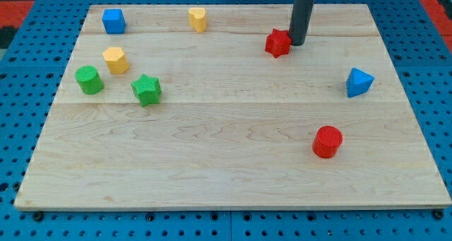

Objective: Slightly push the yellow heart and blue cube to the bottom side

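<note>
The yellow heart (198, 19) lies near the board's top edge, left of centre. The blue cube (113, 20) lies at the top left corner. My tip (297, 43) rests on the board at the upper right of centre, far to the right of both blocks. It stands right beside the red star (277, 43), on that block's right side, touching or nearly touching it.
A yellow hexagon (115, 59), a green cylinder (90, 80) and a green star (146, 90) sit at the left. A blue triangle (359, 82) lies at the right, a red cylinder (328, 141) at the lower right. The wooden board (226, 170) lies on a blue pegboard.
</note>
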Controlling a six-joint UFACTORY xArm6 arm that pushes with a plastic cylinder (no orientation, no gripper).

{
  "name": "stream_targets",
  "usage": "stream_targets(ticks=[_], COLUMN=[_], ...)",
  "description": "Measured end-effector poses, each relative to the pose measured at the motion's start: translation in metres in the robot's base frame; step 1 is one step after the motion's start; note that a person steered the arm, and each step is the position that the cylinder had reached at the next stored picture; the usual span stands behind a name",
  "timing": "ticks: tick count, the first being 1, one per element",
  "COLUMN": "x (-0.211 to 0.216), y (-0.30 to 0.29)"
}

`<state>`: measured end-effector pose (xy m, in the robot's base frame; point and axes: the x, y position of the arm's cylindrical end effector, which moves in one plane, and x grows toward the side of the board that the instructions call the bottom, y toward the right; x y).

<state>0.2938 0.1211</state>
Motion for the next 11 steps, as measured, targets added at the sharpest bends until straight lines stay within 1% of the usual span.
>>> stream_targets(ticks=[1,3,4,5,6,7,8,9,10,11], x=[-0.028,-0.076,-0.086,-0.071,-0.096,-0.1,-0.088,-0.057,-0.05,-0.024], y=[-0.016,-0.084,-0.15,-0.185,-0.232,-0.323,-0.326,-0.324,-0.313,-0.27])
